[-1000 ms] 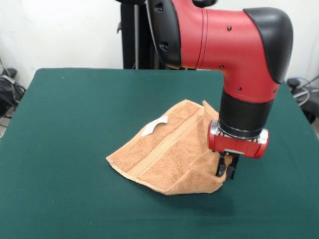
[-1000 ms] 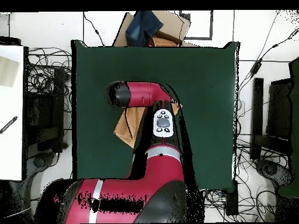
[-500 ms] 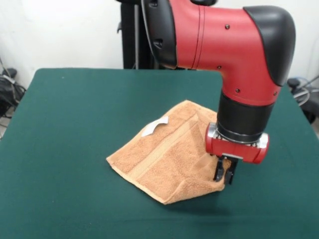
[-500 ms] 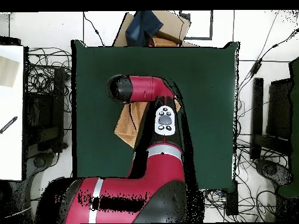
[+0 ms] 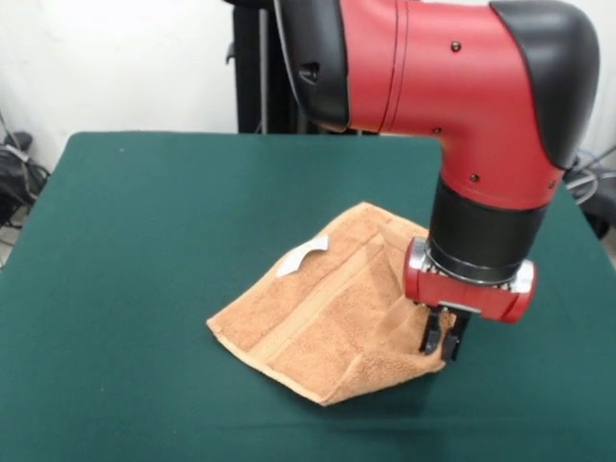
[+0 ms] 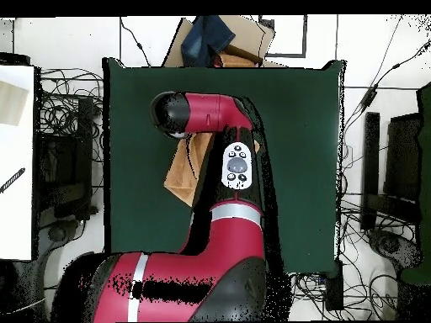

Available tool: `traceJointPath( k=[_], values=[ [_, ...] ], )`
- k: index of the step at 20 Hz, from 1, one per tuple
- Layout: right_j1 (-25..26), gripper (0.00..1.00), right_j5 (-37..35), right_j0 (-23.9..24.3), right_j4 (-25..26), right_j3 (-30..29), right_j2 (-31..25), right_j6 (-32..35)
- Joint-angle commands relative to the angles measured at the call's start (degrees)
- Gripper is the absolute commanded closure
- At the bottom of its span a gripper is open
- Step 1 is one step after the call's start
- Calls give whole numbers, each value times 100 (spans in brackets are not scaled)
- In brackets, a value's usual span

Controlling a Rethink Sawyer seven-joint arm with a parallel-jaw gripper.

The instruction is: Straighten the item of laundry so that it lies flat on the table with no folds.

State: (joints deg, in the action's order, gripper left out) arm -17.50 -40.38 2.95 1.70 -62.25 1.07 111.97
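On the left of the front view the table (image 5: 125, 241) lay bare, its dark green top running out well past the cloth. Toward the middle sat the towel (image 5: 318, 318), orange-tan, resting on the table right of centre. It was not flat: a woven band ran diagonally across it, a small white label (image 5: 301, 256) showed on the upper face, and the right-hand part rose in a raised fold toward the arm. Farther right, the claw (image 5: 442, 337) hung from the red wrist at the towel's right corner. Its two black fingers stood close together with the corner of the cloth between them, so it appeared to have that corner pinched, though the contact itself was partly hidden. In the overhead view the arm (image 6: 223, 168) covered most of the towel (image 6: 178, 178), leaving only one edge showing beside it.

The step in hand looked like the unfolding pull, with the corner gripped and lifted. The next move would likely call for drawing that corner outward, away from the body of the towel, low over the table, until the fold opened, then letting go.
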Motion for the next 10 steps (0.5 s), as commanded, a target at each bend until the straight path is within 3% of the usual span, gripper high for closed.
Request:
traceJointPath(
  k=[1,10],
  values=[
    [-260,100,-455,-93,-321,142,-41,1127],
    [-693,100,647,497,-814,-1049,-1041,613]
  ],
)
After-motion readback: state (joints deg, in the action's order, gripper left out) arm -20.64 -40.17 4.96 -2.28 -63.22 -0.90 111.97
